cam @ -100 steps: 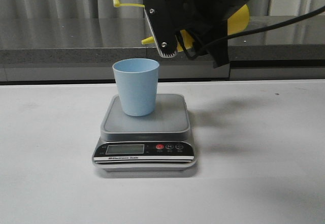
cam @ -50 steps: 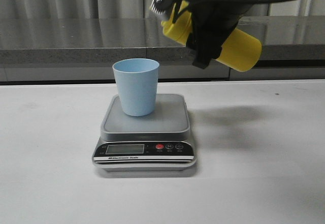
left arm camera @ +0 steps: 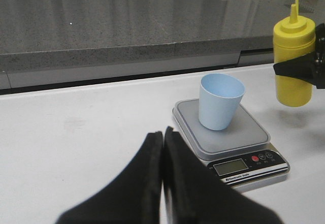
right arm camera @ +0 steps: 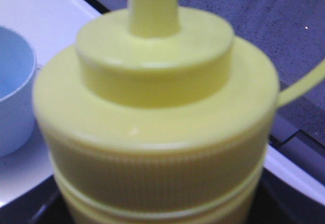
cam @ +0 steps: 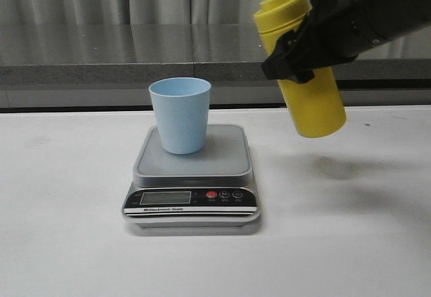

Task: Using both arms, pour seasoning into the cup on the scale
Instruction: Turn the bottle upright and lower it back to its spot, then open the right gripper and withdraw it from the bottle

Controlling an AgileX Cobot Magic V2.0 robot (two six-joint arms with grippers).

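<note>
- Seasoning (cam: 306, 75): upper right of frame, near upright, clear of the desk (cam: 67, 243), pinched by right tool (cam: 303, 58).
- Cup (cam: 180, 114): on scale (cam: 192, 169), centre-left, lower left of the bottle.
- Left tool (left arm camera: 162, 183): pressed together, empty, farther off.

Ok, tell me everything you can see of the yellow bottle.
The bottle is opaque yellow plastic: a ribbed screw cap, a conical nozzle pointing up, a thin strap off the cap. It hangs nearly upright in the air, right of the cup and scale, touching neither. The right gripper clamps its upper body.
</note>
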